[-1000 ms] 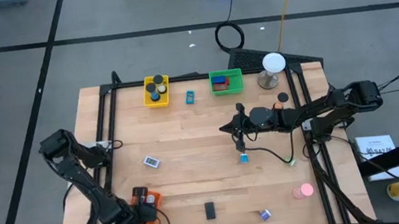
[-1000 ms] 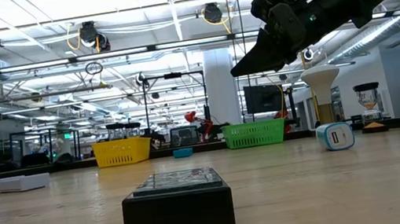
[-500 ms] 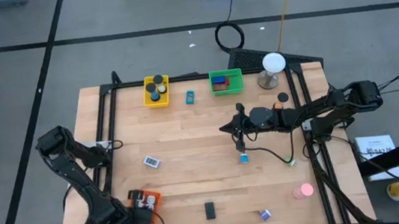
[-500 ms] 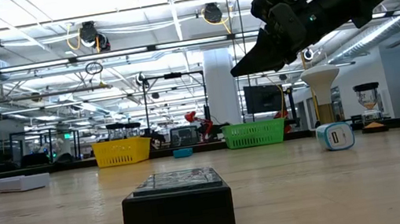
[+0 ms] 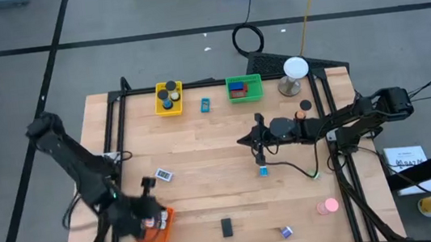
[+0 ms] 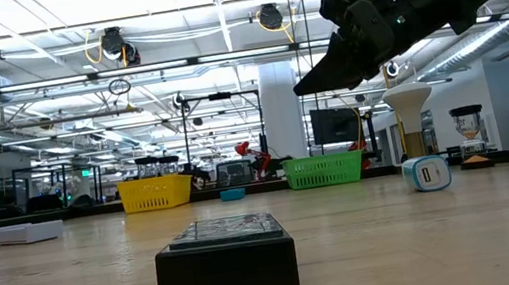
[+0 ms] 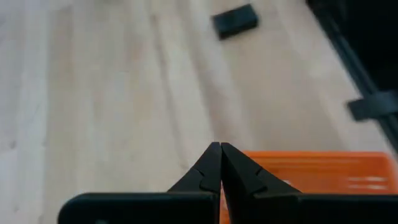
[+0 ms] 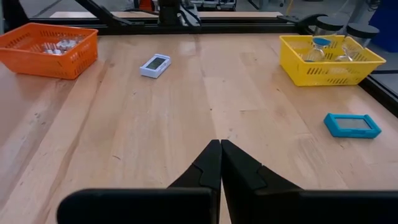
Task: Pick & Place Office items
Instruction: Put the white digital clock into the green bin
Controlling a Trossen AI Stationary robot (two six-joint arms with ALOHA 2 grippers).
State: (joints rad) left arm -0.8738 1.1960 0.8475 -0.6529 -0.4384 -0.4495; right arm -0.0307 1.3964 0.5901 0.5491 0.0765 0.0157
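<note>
1. We found the left end effector (image 7: 220,163) with its fingers pressed together, holding nothing, raised over the orange basket (image 5: 153,232) at the 7 o'clock corner of the counter (image 5: 202,143).
2. We found the right end effector (image 8: 220,160) likewise closed and empty, hanging above the counter just right of centre, toward 3 o'clock.
3. We located a black block (image 5: 227,227) at 6 o'clock, well apart from both end effectors.
4. We located a small cyan-and-white piece (image 5: 263,170) directly below the right end effector, lying on the wood.
5. We noted a white flat piece (image 5: 163,175) at 8 o'clock and a cyan flat piece (image 5: 205,104) at 12 o'clock, between the yellow basket (image 5: 169,98) and the green basket (image 5: 244,88).
6. We noted a pink round piece (image 5: 328,205) at 4 o'clock and a small bluish piece (image 5: 285,231) at 5 o'clock.
</note>
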